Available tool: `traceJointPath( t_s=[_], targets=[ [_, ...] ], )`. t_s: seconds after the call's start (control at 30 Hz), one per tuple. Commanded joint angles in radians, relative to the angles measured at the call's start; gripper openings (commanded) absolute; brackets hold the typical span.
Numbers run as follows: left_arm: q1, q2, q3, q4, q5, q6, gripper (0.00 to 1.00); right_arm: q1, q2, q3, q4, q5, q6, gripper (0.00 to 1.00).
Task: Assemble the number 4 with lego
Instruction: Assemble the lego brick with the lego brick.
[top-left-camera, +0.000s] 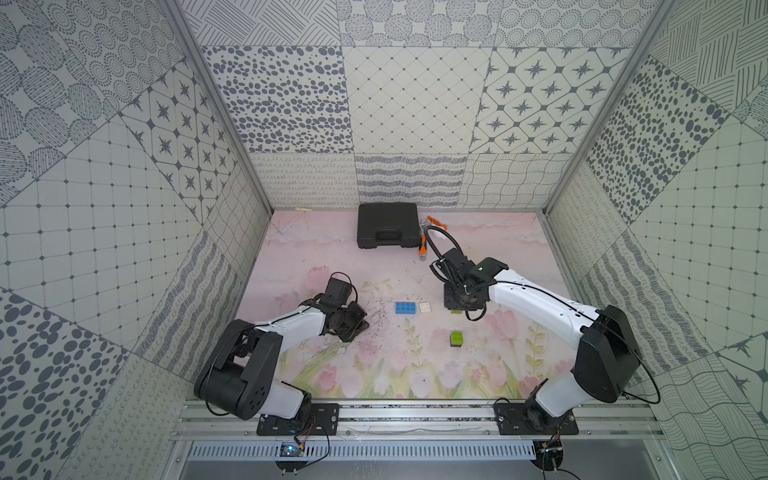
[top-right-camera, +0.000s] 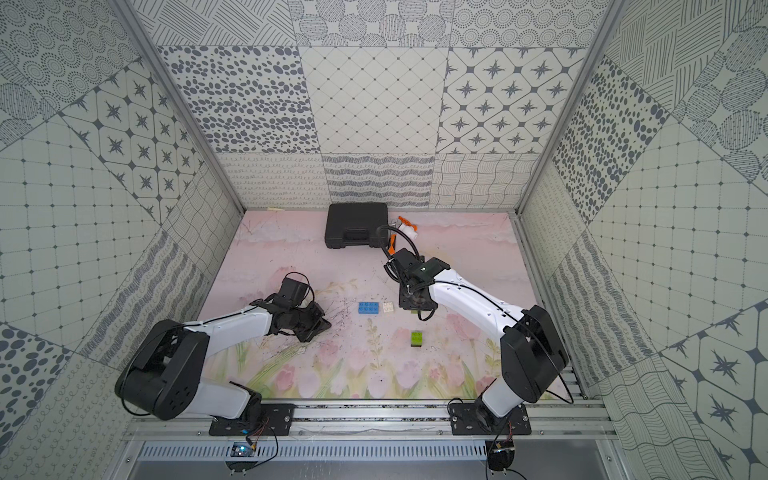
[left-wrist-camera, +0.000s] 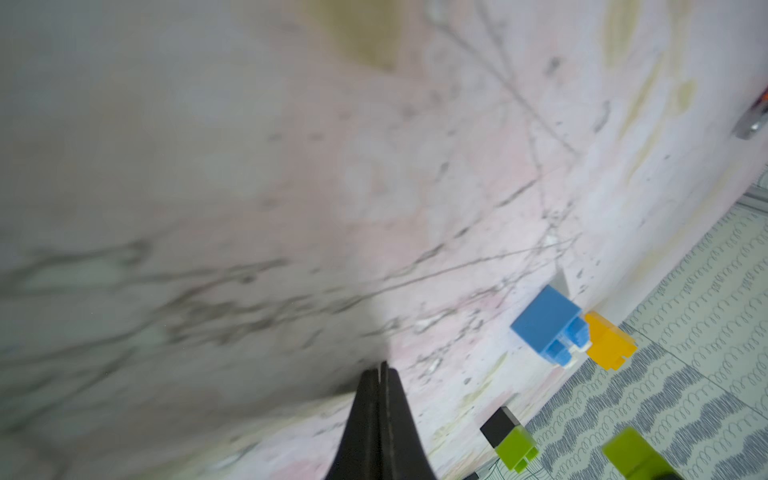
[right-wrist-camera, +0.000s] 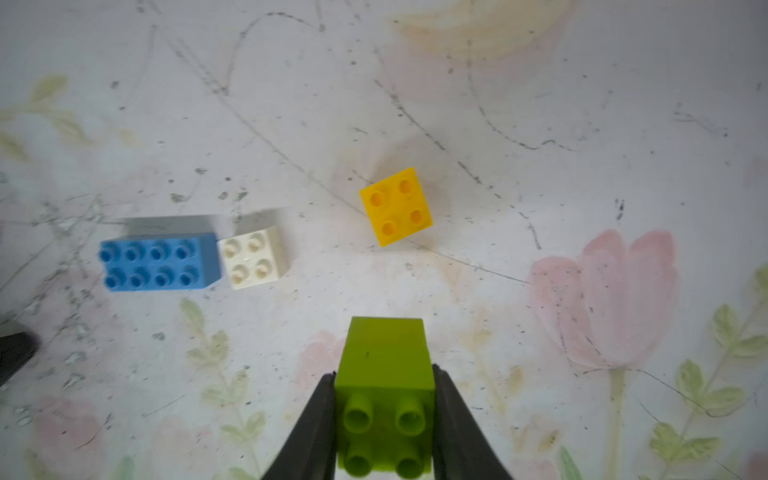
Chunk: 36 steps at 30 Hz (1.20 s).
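Observation:
My right gripper (right-wrist-camera: 384, 374) is shut on a lime green lego brick (right-wrist-camera: 386, 357), held above the mat with its studs facing the wrist camera. Below it a yellow brick (right-wrist-camera: 395, 206) lies tilted, apart from the white brick (right-wrist-camera: 253, 257) that touches the end of the longer blue brick (right-wrist-camera: 160, 259). In both top views the blue brick (top-left-camera: 405, 308) and white brick (top-left-camera: 424, 307) sit mid-mat, and a green brick stacked on a black one (top-left-camera: 456, 338) stands nearer the front. My left gripper (top-left-camera: 362, 327) rests shut and empty at the left (left-wrist-camera: 382, 368). The number 4 is not in view.
A large black case (top-left-camera: 388, 224) lies at the back wall, with an orange-handled tool (top-left-camera: 424, 245) beside it, just behind my right wrist. Patterned walls enclose the mat on three sides. The arm bases stand on the front rail (top-left-camera: 415, 415).

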Motion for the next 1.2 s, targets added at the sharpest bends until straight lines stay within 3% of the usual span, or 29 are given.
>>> traceJointPath(
  t_s=[0.0, 0.07, 0.3, 0.7, 0.9, 1.17],
  targets=[
    [-0.038, 0.152, 0.041, 0.173, -0.025, 0.022, 0.00, -0.102, -0.042, -0.087, 0.073, 0.013, -0.004, 0.00],
    [-0.040, 0.202, 0.056, 0.201, -0.018, 0.021, 0.00, -0.168, -0.021, -0.131, 0.128, -0.007, 0.007, 0.00],
    [-0.053, 0.292, 0.083, 0.261, 0.004, 0.030, 0.00, -0.241, 0.069, -0.179, 0.257, -0.031, -0.016, 0.00],
    [-0.067, 0.390, 0.086, 0.344, 0.024, 0.004, 0.00, -0.261, 0.147, -0.254, 0.165, 0.031, -0.006, 0.00],
    [-0.088, 0.395, 0.071, 0.343, 0.011, -0.021, 0.00, -0.259, 0.054, -0.290, 0.195, 0.024, -0.023, 0.00],
    [-0.108, 0.370, 0.032, 0.341, -0.004, -0.066, 0.00, -0.213, -0.224, -0.271, 0.162, 0.018, 0.011, 0.00]
  ],
)
